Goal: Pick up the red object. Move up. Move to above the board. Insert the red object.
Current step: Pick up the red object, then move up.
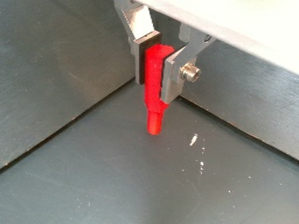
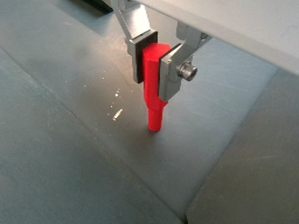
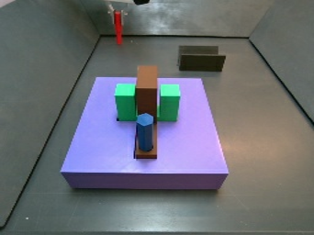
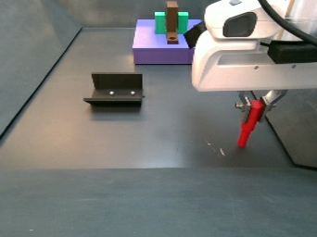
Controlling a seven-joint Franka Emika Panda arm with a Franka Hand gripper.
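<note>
Evidently the red object (image 1: 153, 92) stands upright, touching the floor, its upper part clamped in the gripper (image 1: 156, 63) so the free tip can enter the board (image 3: 147, 96). Only a side view shows that board, well apart; wrist views confirm the clamp.

Gripper (image 4: 257, 100): holds red object (image 4: 250, 124) on open floor.
Obstacles: fixture (image 4: 115, 90); blue peg (image 3: 143, 131) on board (image 3: 147, 103).

Before me: one purple platform (image 3: 185, 142), two green blocks (image 3: 125, 102) upon it, one blue peg (image 3: 145, 131), one fixture (image 4: 115, 89) on floor.
</note>
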